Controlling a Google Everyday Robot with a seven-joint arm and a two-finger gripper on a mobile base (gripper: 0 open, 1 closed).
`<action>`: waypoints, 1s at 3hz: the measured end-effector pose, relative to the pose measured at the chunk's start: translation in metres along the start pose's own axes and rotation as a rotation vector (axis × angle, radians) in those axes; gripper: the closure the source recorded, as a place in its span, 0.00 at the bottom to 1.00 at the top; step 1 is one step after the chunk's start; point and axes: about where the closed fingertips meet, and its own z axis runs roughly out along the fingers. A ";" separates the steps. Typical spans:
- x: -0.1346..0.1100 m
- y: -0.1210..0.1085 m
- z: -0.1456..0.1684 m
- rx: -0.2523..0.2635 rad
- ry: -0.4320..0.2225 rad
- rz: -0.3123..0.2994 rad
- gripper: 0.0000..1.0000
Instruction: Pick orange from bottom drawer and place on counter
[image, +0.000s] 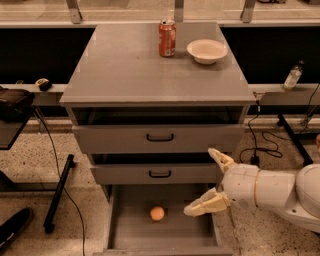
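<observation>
- Right now the counter (125, 70) sits high above the bottom drawer (130, 235), and the fruit is not on it yet.
- The bottom drawer is pulled open.
- The gripper (212, 182) hangs over the bottom drawer's right side, fingers spread wide, holding nothing.
- The orange (157, 213) lies inside the bottom drawer, so grabbing and lifting are left.

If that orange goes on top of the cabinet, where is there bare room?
The counter is bare across its whole front and left, ahead of the soda can and white bowl; only the back edge, middle to right, is crowded. The gripper, fingers open, hangs at the right edge of the bottom drawer, beside the orange.
</observation>
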 end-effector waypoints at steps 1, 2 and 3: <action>0.016 0.005 0.010 -0.023 -0.007 -0.043 0.00; 0.074 -0.002 0.046 -0.021 0.073 -0.003 0.00; 0.161 0.007 0.097 -0.028 0.176 0.030 0.00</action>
